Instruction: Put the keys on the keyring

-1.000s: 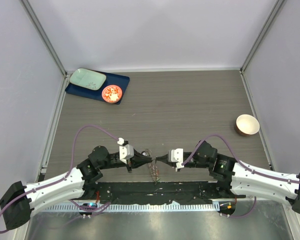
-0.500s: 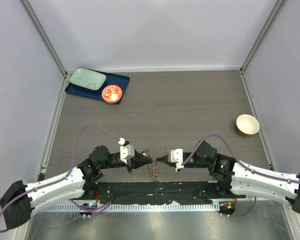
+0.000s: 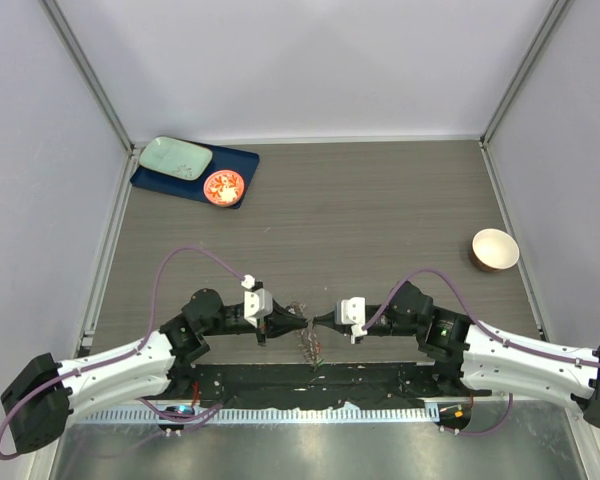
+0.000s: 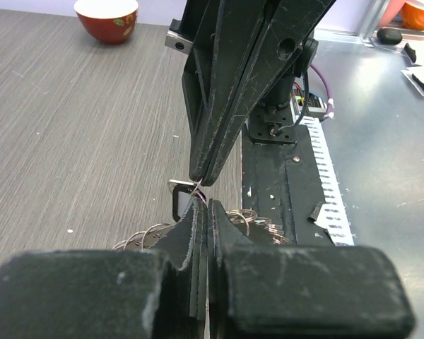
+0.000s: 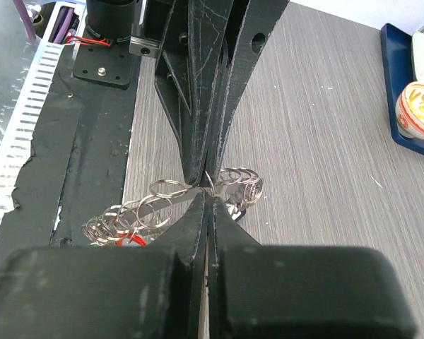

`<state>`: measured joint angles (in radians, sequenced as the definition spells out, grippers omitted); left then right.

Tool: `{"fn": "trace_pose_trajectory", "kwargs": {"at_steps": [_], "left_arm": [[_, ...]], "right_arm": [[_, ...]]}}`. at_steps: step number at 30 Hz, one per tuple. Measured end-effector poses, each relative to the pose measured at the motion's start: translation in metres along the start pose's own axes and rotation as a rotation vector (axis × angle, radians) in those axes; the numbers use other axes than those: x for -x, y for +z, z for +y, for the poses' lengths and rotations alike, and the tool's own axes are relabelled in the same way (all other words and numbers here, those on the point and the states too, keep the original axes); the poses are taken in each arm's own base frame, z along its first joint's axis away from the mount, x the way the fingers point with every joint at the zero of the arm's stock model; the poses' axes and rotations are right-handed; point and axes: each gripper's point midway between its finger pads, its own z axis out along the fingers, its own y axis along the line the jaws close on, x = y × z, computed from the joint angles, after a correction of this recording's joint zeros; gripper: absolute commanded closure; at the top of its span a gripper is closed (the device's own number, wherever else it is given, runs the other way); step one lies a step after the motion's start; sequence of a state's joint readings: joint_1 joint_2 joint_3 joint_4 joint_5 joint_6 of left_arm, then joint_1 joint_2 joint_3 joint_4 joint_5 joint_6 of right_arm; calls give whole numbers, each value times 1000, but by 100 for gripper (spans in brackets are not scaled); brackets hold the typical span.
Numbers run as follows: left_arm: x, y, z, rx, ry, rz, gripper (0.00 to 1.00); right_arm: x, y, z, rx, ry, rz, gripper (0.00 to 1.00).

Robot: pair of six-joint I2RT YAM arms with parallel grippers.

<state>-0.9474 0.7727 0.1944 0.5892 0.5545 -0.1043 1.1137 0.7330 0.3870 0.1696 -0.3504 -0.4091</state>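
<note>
Top external view: which step is judged to be in hand?

A splitting of one loop, it is judged. The left end effector (image 3: 301, 320) and the right end effector (image 3: 319, 320) are brought tip to tip at the near edge of the grey wood-grain tabletop (image 3: 380, 220). Both are closed, and one thin wire loop of the grey metal keyring fringed with small silver loops (image 3: 309, 343) appears to be nipped between them.

Where is the keyring found?

It is hung directly beneath the tips, in the air above the tabletop and the black base plate (image 3: 380, 375). The pinched loop is lifted well clear of both.

How is it laid out?

In the top external view its long axis is run near to far, across the line of the two arms. In the right wrist view it is stretched from lower left to upper right (image 5: 198, 196). A red plastic fleck (image 5: 131, 240), possibly a key head, is seen at its near end.

What is called for next?

The loop would have to be prised apart without being let slip. Fine alignment is demanded, since the wire is very thin.
</note>
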Motion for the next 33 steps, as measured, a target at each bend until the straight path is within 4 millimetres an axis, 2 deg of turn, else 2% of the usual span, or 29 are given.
{"fn": "trace_pose_trajectory", "kwargs": {"at_steps": [23,33], "left_arm": [[0,1,-16,-109,-11,16,100],[6,5,-18,-135,-7,9,100]], "right_arm": [[6,-3,14,86,33,-21,99],[20,-2,14,107,51,-58,99]]}}
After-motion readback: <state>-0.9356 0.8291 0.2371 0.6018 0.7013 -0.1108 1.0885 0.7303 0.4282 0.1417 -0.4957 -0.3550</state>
